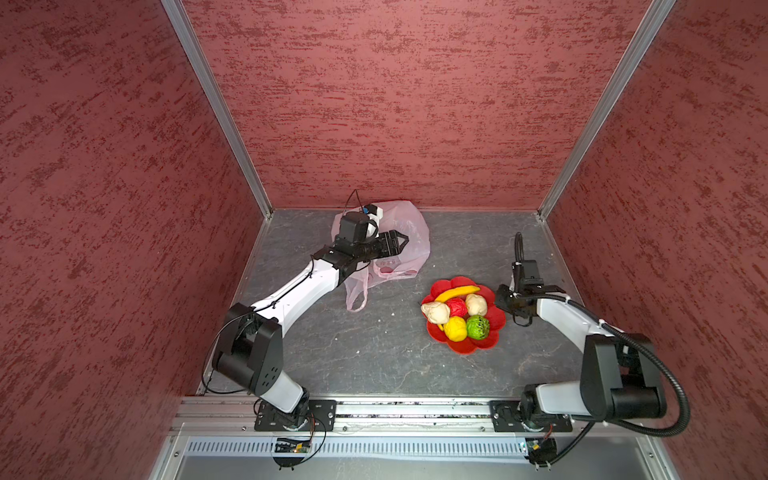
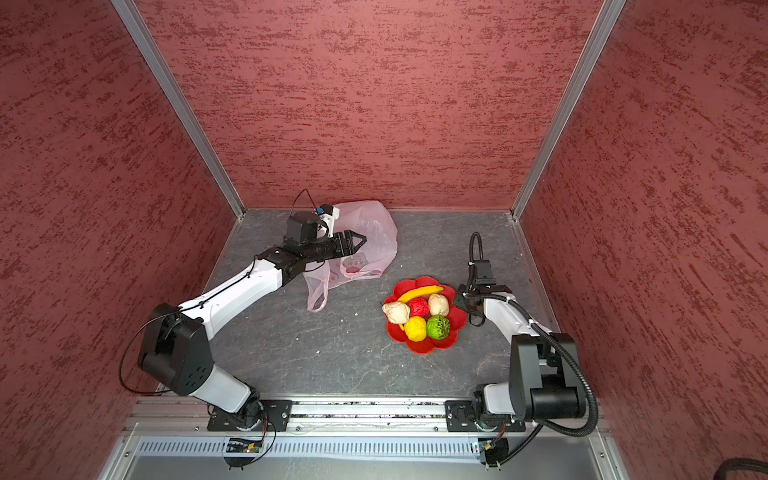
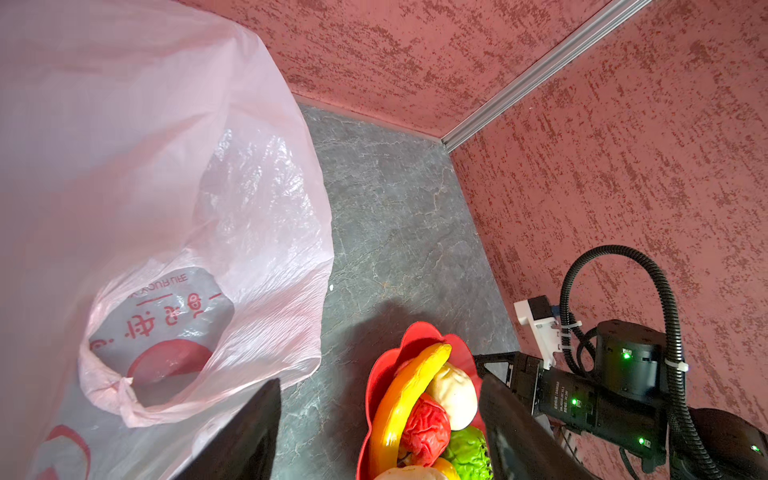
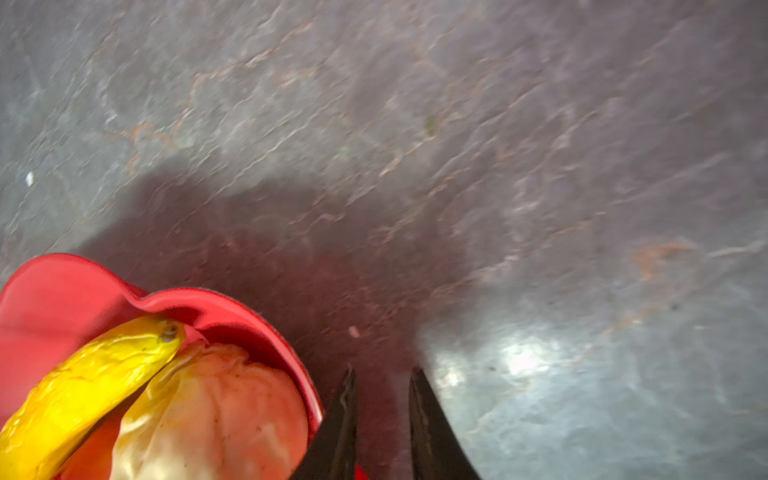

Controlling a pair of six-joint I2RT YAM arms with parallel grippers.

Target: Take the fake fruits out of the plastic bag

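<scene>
- Jaws of the left gripper (image 1: pixel 405 242) stand wide apart and we see nothing between them; it hangs above the plastic bag (image 1: pixel 407 220), pointing toward the right side of the desk (image 1: pixel 374 353).
- The right gripper (image 4: pixel 382 374) shows only a narrow gap between its tips, with bare desk behind it, so we read it as empty. It sits just beside the right rim of the red flower-shaped plate (image 1: pixel 478 349).
- The bag lies slumped at the far edge of the desk, left of the middle, one loop handle trailing toward the near edge. Through its mouth, in the left wrist view, we see only print and desk, no fruit.
- All six fake fruits sit heaped on the plate, right of the middle: banana (image 1: pixel 455 293), red ball (image 1: pixel 456 308), two beige balls (image 1: pixel 435 312) (image 1: pixel 476 304), yellow ball (image 1: pixel 455 328) and green ball (image 1: pixel 478 327).
- The banana's long axis runs across the far side of the heap.
- From the left gripper the fruits lie rightward and nearer us, well apart; the right arm is far closer to them.
- We judge the emptying done, with only a pull-back left.
</scene>
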